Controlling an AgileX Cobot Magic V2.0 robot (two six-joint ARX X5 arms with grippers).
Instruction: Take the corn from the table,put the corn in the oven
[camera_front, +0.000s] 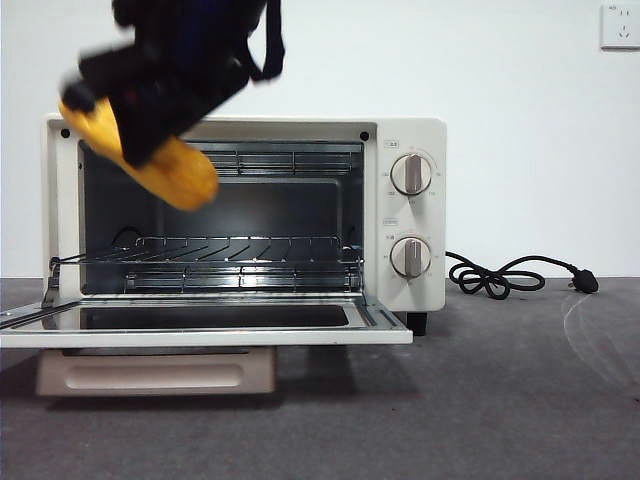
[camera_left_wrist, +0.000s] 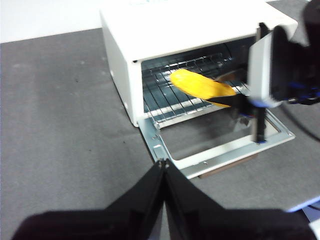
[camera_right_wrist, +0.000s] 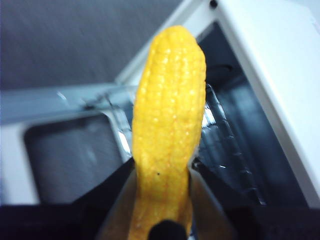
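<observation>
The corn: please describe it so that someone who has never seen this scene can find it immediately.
Find the cream-white oven with its door folded down flat. In front of its open cavity, above the wire rack, the right gripper holds the corn tilted in the air. It is the only bright yellow-orange thing here, a tapered cob with bumpy kernel rows.

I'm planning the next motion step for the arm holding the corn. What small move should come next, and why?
Probably ease the right gripper forward and slightly down. It holds the corn in the air in front of the oven opening, tip tilted inward, above the wire rack. The door lies fully open. The left gripper waits aside, shut.
</observation>
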